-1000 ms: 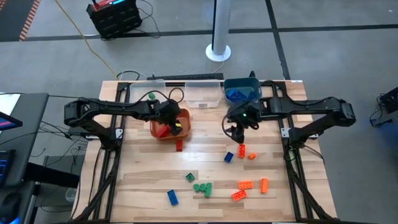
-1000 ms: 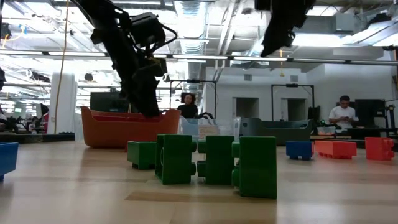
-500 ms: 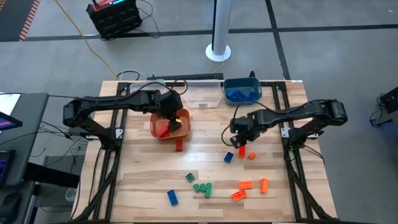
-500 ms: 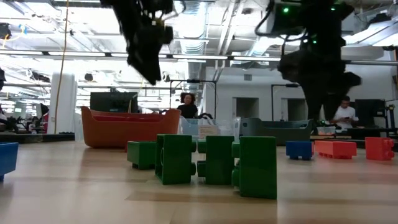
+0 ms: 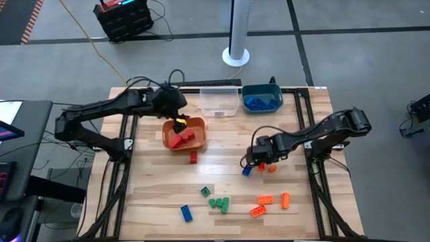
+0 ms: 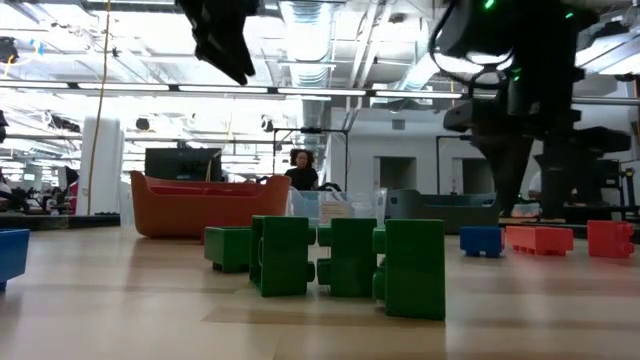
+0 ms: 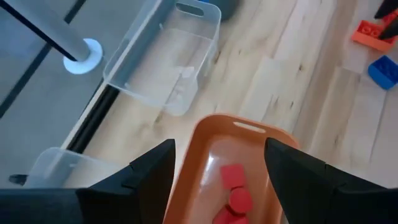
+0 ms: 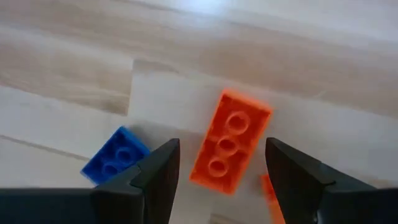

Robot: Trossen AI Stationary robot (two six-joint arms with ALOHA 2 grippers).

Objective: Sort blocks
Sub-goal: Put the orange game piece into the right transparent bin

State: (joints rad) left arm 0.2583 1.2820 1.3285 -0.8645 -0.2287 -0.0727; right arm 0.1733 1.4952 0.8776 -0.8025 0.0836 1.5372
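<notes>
Taking the orange bin [image 5: 184, 134] as the landmark: nearest the table's front edge, well in front of the bin, lie green blocks [image 5: 219, 202] and a blue block [image 5: 186, 214], with orange blocks [image 5: 265, 200] off to their right. Closer to the bin, out to its right, the right gripper [image 5: 257, 163] hangs low with its fingers spread and empty, an orange block [image 8: 230, 147] framed between them and a small blue block [image 8: 115, 160] just beside it. I judge this to be the pick in hand — to do it well, the fingers should drop squarely over the orange block's long sides and stay clear of the blue one. A lone red block [image 5: 193, 157] sits just in front of the bin. Above the bin's far edge the left gripper [image 5: 179, 123] hovers, fingers apart and empty, red blocks [image 7: 235, 194] lying inside below it. A second ago the right gripper was up by the teal bin [image 5: 262, 98], and the left sat down inside the orange bin — both have since moved.
</notes>
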